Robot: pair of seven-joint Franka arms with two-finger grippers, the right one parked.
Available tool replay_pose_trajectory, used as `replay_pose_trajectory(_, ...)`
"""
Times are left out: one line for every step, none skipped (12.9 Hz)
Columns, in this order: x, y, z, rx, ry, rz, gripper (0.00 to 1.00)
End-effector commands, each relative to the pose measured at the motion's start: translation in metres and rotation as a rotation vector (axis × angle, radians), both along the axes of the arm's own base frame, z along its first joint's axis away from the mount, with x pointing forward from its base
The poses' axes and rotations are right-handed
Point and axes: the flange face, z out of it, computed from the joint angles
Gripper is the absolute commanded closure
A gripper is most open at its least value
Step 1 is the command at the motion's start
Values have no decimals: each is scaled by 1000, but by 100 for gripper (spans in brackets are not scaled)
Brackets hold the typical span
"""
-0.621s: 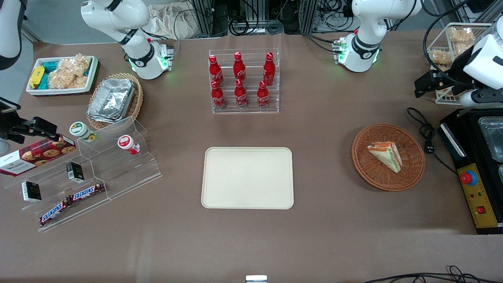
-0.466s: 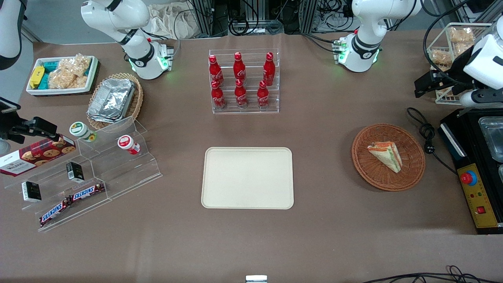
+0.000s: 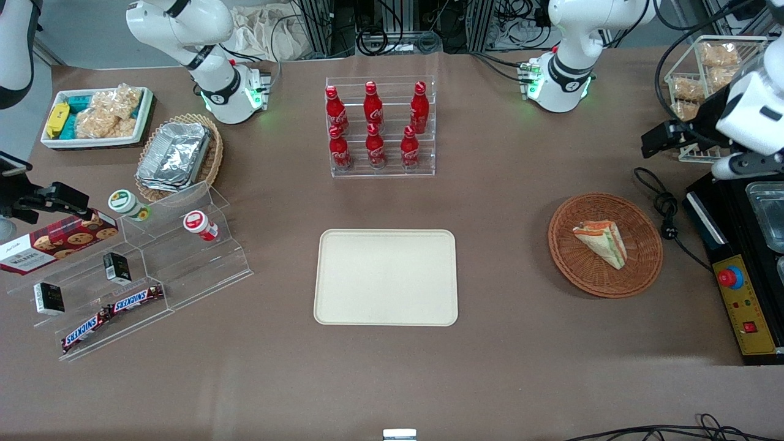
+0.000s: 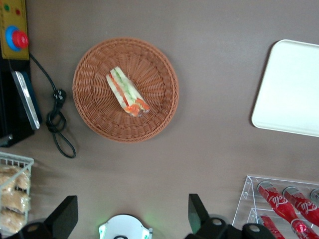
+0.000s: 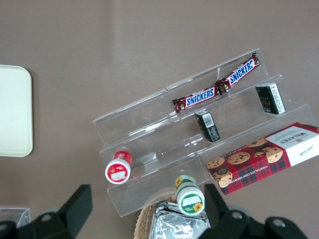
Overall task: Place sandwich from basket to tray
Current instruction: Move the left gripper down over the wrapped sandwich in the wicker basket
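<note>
The gripper is hanging high above the table at the working arm's end, its two fingers standing wide apart with nothing between them. The sandwich is lying in the basket, below the gripper and nearer to the front camera than it, well apart from the fingers. The tray is sitting flat on the table, well apart from the gripper toward the parked arm's end, with the basket between them.
</note>
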Motion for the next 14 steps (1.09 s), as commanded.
replay_pose_trajectory(1, 4, -64, 24, -4, 127, 1)
replay_pose_trajectory(0, 4, -96, 29, -23, 211, 1)
replay_pose_trajectory(1, 5, -125, 35, -46, 277, 1)
replay_pose_trajectory(0, 5, -157, 37, -58, 318, 1)
replay_pose_trajectory(-1, 6, -182, 34, -74, 344, 1)
replay_pose_trajectory(-5, 6, -205, 32, -86, 360, 1)
replay_pose_trajectory(-8, 8, -228, 29, -93, 380, 1)
replay_pose_trajectory(-7, 8, -250, 35, -79, 405, 1)
replay_pose_trajectory(-3, 9, -271, 48, -52, 419, 1)
replay_pose_trajectory(0, 9, -280, 46, -61, 420, 1)
replay_pose_trajectory(1, 13, -286, 49, -60, 428, 1)
replay_pose_trajectory(2, 23, -286, 57, -60, 441, 1)
replay_pose_trajectory(2, 27, -284, 68, -65, 453, 1)
replay_pose_trajectory(1, 31, -286, 71, -60, 462, 1)
